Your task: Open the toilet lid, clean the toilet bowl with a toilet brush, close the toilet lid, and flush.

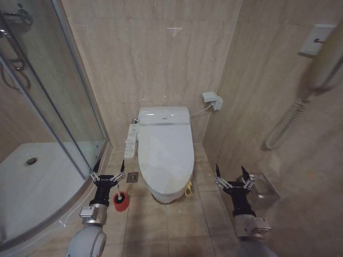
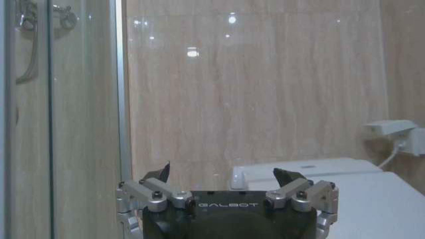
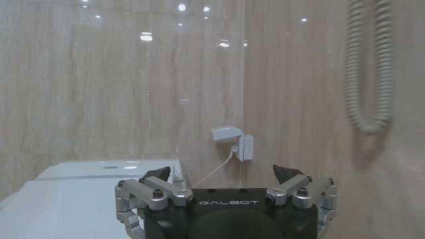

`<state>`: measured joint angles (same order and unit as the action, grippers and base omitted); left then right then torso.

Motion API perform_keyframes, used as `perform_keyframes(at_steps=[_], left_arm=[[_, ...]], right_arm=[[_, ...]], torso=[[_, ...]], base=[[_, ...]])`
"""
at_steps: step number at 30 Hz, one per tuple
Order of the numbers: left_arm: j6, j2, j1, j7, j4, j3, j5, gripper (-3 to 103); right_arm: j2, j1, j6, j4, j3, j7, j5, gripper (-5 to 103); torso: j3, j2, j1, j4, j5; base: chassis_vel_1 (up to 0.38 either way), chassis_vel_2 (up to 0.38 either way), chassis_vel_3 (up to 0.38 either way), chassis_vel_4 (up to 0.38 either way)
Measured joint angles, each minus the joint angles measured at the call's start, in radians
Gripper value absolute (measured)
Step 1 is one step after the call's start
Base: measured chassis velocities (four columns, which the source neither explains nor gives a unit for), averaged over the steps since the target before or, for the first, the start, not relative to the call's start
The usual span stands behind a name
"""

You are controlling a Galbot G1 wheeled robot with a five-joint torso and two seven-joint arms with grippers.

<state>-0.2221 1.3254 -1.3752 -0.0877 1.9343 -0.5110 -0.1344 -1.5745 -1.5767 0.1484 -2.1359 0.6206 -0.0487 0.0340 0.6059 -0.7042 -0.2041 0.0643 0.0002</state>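
The toilet lid (image 1: 165,151) is down, white and smooth, covering the toilet bowl (image 1: 166,194), of which just the lower front rim shows. A yellow strap loop (image 1: 188,188) hangs at the lid's front right edge. The toilet brush's red base (image 1: 120,201) stands on the floor left of the bowl, partly behind my left gripper (image 1: 109,169), which is open and empty beside the toilet's left side. My right gripper (image 1: 230,171) is open and empty to the toilet's right. The lid (image 2: 391,204) shows past the left gripper (image 2: 228,175); the lid (image 3: 73,199) also lies beside the right gripper (image 3: 226,172).
A glass shower door (image 1: 59,101) and curved white shower tray (image 1: 37,182) stand at left. A white button panel (image 1: 130,140) runs along the toilet's left side. A wall socket (image 1: 212,100), a handset with coiled cord (image 1: 289,120) and a metal holder (image 1: 263,188) are at right.
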Motion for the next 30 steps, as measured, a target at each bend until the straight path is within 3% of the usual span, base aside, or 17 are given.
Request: perform_keyframes(at_steps=[5, 13, 20, 30], left_arm=[[0.000, 0.000, -0.001, 0.000, 0.000, 0.000, 0.000, 100], [0.000, 0.000, -0.001, 0.000, 0.000, 0.000, 0.000, 100], [0.000, 0.000, 0.000, 0.000, 0.000, 0.000, 0.000, 100], [0.000, 0.000, -0.001, 0.000, 0.000, 0.000, 0.000, 100]], right_arm=[[-0.001, 0.001, 0.001, 0.008, 0.000, 0.000, -0.007, 100], [0.007, 0.009, 0.042, 0.045, -0.012, -0.016, -0.024, 100], [0.103, 0.005, 0.039, 0.154, -0.053, -0.032, -0.126, 100], [0.176, 0.001, 0.024, 0.303, -0.134, -0.049, -0.134, 100]], torso=[[0.000, 0.000, 0.001, -0.0009, -0.0001], [-0.001, -0.001, 0.002, 0.0000, -0.0001], [0.000, 0.000, 0.001, -0.0003, -0.0001], [0.000, 0.000, 0.001, -0.0001, -0.0001]], base=[[-0.058, 0.056, 0.025, -0.005], [0.008, -0.025, -0.013, 0.014], [-0.011, 0.020, 0.022, -0.020], [0.000, 0.000, 0.000, 0.000]])
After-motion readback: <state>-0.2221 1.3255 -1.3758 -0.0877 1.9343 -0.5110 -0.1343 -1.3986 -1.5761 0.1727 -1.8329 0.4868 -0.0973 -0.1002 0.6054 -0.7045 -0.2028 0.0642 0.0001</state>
